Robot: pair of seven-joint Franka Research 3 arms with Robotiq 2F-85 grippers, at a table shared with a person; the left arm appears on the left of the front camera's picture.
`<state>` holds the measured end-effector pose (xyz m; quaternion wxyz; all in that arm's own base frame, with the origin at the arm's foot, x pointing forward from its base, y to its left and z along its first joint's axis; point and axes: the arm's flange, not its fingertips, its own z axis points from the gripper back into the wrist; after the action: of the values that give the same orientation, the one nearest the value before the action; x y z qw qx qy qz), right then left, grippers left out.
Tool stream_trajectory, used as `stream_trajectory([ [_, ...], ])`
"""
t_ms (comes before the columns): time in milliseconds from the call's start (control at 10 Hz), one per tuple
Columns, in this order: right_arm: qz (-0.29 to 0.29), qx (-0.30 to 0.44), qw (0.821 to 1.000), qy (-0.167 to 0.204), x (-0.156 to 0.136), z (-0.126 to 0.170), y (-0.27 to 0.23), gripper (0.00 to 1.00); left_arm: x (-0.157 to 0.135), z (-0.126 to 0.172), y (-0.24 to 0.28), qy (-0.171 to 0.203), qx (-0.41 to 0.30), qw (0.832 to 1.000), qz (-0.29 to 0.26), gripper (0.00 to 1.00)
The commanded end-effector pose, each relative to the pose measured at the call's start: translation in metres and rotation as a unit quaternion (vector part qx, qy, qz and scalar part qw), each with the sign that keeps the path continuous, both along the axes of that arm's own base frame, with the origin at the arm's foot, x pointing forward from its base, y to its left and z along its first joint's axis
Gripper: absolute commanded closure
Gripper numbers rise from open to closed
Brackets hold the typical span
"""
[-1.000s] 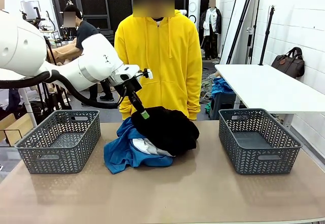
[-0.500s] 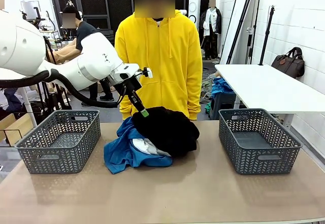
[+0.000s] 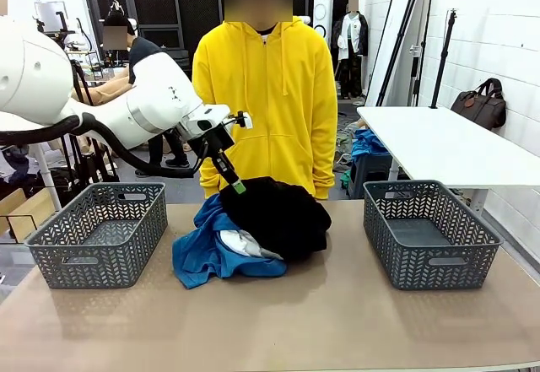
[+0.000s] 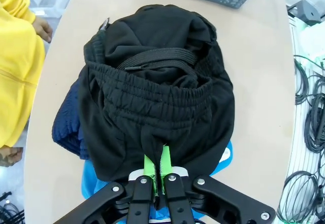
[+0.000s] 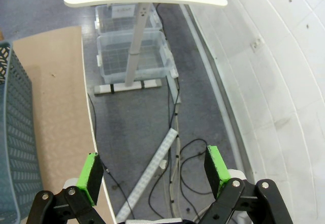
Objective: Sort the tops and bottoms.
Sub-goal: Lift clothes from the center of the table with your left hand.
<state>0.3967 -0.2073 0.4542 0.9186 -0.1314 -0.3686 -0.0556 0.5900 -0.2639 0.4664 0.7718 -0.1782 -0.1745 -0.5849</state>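
Observation:
A pile of garments lies in the middle of the table. A black garment [image 3: 283, 212] with an elastic waistband [image 4: 152, 99] tops it. A bright blue one [image 3: 198, 258] spreads out at the front left, and a white one [image 3: 242, 242] peeks out between them. A dark navy one [image 4: 66, 130] shows under the black cloth. My left gripper [image 3: 237, 186] is at the pile's rear left edge, and its green pads [image 4: 150, 165] are shut on a fold of the black garment. My right gripper [image 5: 152, 173] hangs open and holds nothing, over the floor beside the table edge.
Grey mesh baskets stand at the left [image 3: 101, 233] and right [image 3: 430, 233] of the table. A person in a yellow hoodie [image 3: 266, 94] stands at the far side behind the pile, one hand [image 4: 43, 28] near the table edge. A white side table [image 3: 439, 140] is at the back right.
The left gripper's fingers have closed on the black garment's edge. The arm itself has hardly moved, and the pile lies as before.

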Motion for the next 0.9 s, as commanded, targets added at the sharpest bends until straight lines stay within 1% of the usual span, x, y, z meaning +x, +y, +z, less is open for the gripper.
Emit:
stream_trajectory([
  [0, 0.001, 0.0, 1.0, 0.006, -0.001, 0.0, 0.0, 0.0, -0.013, 0.013, 0.006, 0.008, -0.02, 0.999, -0.037, 1.0],
  [100, 0.001, 0.0, 1.0, 0.006, -0.001, 0.0, 0.0, 0.0, -0.02, 0.025, 0.002, 0.003, -0.008, 0.999, -0.041, 1.0],
  [200, 0.001, 0.0, 1.0, 0.006, -0.001, 0.0, 0.0, 0.0, -0.028, 0.044, -0.001, -0.011, -0.005, 0.998, -0.055, 1.0],
  [300, 0.001, 0.0, 1.0, 0.006, -0.001, 0.0, 0.0, 0.0, -0.04, 0.072, -0.008, -0.027, 0.007, 0.998, -0.065, 1.0],
  [600, 0.001, 0.0, 1.0, 0.006, -0.001, 0.0, 0.0, 0.0, -0.09, 0.161, -0.029, -0.11, 0.051, 0.987, -0.101, 1.0],
  [800, 0.001, 0.0, 1.0, 0.006, -0.001, 0.0, 0.0, 0.0, -0.123, 0.21, -0.048, -0.177, 0.076, 0.977, -0.094, 1.0],
])
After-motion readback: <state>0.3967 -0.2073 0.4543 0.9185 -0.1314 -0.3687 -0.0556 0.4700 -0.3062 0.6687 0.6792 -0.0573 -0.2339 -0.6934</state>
